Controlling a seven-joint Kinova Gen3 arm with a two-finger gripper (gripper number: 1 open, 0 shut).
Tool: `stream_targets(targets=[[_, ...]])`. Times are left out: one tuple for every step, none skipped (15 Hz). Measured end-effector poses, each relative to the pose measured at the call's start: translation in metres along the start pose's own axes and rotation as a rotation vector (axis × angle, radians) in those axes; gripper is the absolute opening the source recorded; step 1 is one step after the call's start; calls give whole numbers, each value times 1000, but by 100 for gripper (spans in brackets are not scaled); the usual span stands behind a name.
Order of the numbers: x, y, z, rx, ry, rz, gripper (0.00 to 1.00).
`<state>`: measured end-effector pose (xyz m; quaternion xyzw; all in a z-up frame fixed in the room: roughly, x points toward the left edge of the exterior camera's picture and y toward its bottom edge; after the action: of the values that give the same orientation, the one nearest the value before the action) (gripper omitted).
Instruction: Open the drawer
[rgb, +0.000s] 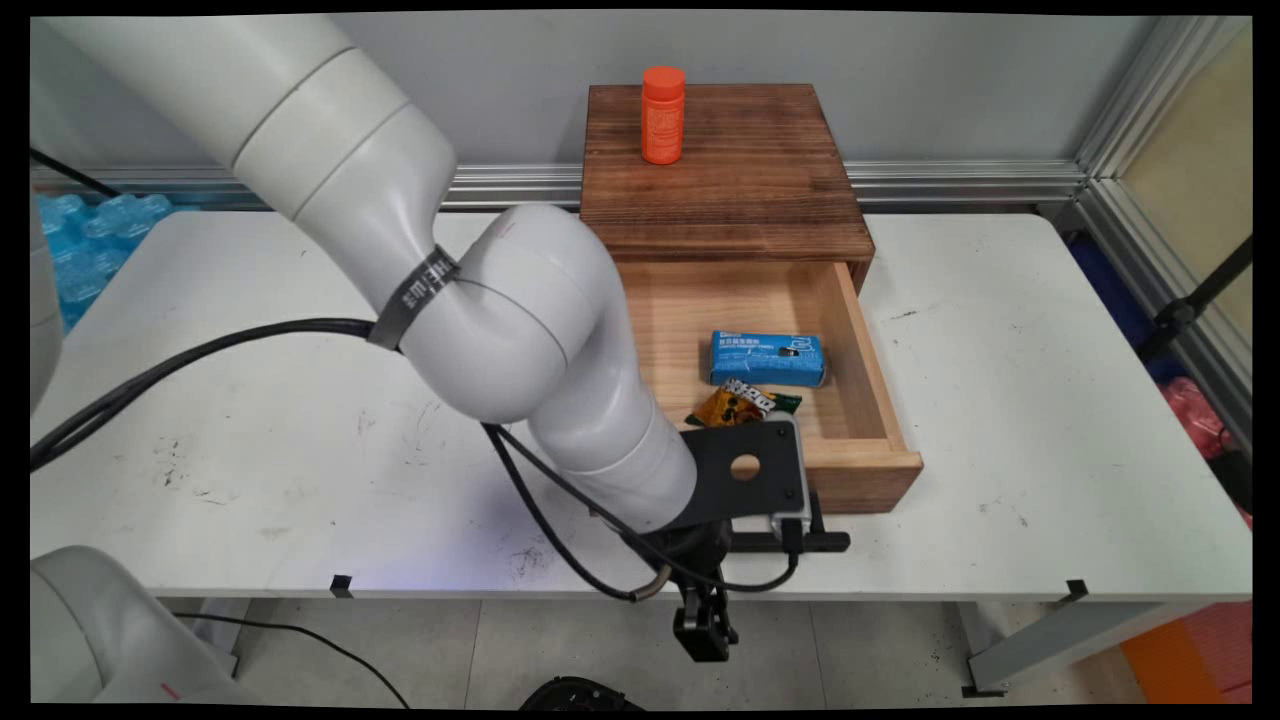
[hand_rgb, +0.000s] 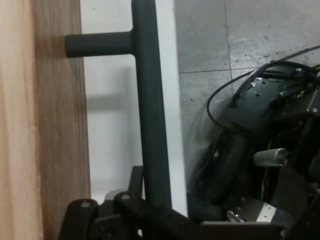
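Observation:
My gripper (rgb: 707, 640) hangs at the table's near edge, just in front of the open wooden drawer (rgb: 860, 470). In the hand view the drawer's black bar handle (hand_rgb: 150, 120) runs straight down into the gripper's linkage (hand_rgb: 150, 215), with the drawer front (hand_rgb: 60, 125) beside it. In the main view the handle (rgb: 800, 542) shows under the black camera plate. Inside the drawer lie a blue box (rgb: 767, 359) and a brown snack packet (rgb: 742, 403). An orange bottle (rgb: 663, 115) stands upright on top of the dark wooden cabinet (rgb: 730, 190).
The white table (rgb: 1050, 400) stretches to both sides of the cabinet. Black cables (rgb: 200, 360) trail from the arm across the left half. Beyond the near edge is grey floor (hand_rgb: 210, 45) with black equipment (hand_rgb: 270, 150).

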<state>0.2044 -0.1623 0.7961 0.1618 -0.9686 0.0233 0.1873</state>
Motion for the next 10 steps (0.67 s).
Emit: stream_targets(targets=[[0,3,-1,-3,1,2,100],[0,6,-1,-5,1,4,100],[0,8,-2,-7,2,5,100],[0,10,-3,-9,3,6,100],[1,12,-3,-11,4,7,100],[1,13,-4,-11,5,8,100],[1,14,-4,-11,5,9,100],[0,15,-4,-13,6,9,100],[0,16,-5,-13,6,10,100],[0,17,-5,-15,6,10,100]])
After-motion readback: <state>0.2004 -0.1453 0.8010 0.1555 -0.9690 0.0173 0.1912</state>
